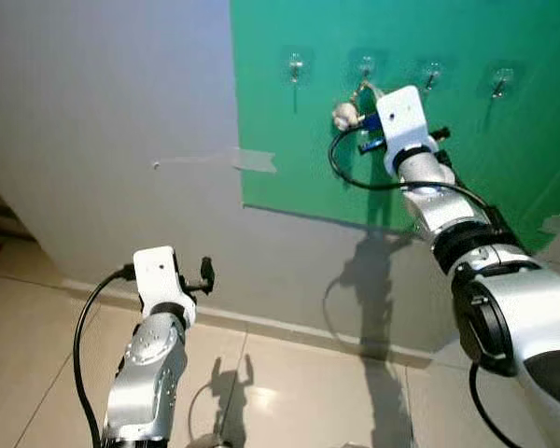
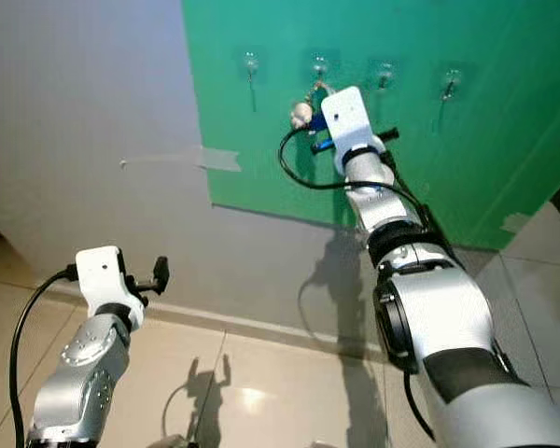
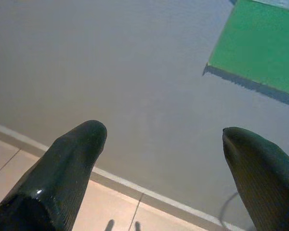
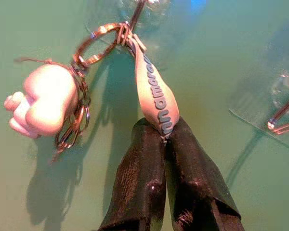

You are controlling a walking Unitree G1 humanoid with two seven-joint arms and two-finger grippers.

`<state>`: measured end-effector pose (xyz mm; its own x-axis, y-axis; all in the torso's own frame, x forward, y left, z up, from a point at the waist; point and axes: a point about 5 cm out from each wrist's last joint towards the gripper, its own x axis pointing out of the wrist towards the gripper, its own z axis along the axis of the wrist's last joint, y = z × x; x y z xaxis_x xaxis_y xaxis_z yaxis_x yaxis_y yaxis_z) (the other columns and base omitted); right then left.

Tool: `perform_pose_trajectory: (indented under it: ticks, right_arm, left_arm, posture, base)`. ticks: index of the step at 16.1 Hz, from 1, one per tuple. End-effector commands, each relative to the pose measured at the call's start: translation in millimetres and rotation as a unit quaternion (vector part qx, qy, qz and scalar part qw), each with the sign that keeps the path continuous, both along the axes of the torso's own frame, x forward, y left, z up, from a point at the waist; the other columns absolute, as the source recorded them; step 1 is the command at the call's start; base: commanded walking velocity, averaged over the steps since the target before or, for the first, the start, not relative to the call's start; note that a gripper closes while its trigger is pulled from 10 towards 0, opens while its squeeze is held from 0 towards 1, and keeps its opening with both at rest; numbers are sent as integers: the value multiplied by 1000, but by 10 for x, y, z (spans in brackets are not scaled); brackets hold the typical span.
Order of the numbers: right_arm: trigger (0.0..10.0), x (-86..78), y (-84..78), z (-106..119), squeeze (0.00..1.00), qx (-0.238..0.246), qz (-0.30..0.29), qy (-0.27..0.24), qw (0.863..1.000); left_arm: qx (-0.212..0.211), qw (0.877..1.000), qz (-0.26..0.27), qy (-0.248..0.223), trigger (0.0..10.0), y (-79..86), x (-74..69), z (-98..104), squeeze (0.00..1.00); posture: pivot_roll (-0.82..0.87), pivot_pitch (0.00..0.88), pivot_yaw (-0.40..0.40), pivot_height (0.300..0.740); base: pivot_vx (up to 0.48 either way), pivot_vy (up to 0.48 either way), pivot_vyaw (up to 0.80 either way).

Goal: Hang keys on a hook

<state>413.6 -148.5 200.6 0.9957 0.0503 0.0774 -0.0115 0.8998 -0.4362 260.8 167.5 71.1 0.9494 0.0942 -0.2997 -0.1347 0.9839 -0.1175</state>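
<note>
The keys are a metal ring [image 4: 98, 43] carrying a pale pink charm [image 4: 43, 98] and a beige rubber tag [image 4: 154, 96] with raised letters. My right gripper [image 4: 164, 132] is shut on the tag's lower end and holds the bunch up against the green board [image 1: 289, 159]. The ring touches the metal prong of the second hook from the left [image 1: 366, 65]; I cannot tell whether it hangs on the prong. The charm [image 1: 344, 116] dangles to the left of my right wrist. My left gripper [image 3: 164, 139] is open and empty, low down facing the grey wall.
Several clear stick-on hooks sit in a row on the board, among them one on the left [image 1: 296, 67] and two on the right [image 1: 432, 75], [image 1: 501, 82]. A strip of tape [image 1: 254, 160] holds the board's edge. Beige floor tiles [image 1: 289, 392] meet the wall below.
</note>
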Motion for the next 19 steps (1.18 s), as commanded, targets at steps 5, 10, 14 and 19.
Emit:
perform_pose_trajectory:
  ticks: [5, 10, 14, 19]
  right_arm:
    - [10000, -6, -108, -53, 0, 13, -26, 19, 999]
    - [10000, 7, -105, -9, 1000, 19, -19, 17, 999]
    - [10000, 7, -106, 5, 1000, 20, -16, 14, 1000]
    - [10000, 9, -108, 45, 1000, 14, -9, 1, 1000]
  left_arm:
    - [5, 1000, -5, 0, 10000, 6, -5, 32, 0]
    - [2, 1000, -7, -2, 10000, -37, 41, 46, 0]
    - [1, 1000, -6, -2, 10000, -44, 35, 55, 0]
    - [0, 1000, -10, -3, 10000, -56, 35, 56, 0]
  posture:
    - [-15, 0, -6, 740]
    - [-18, 0, -13, 740]
    - [-19, 0, -13, 740]
    - [-35, 0, -9, 740]
  base:
    - [0, 0, 0]
    - [0, 0, 0]
    - [0, 0, 0]
    - [0, 0, 0]
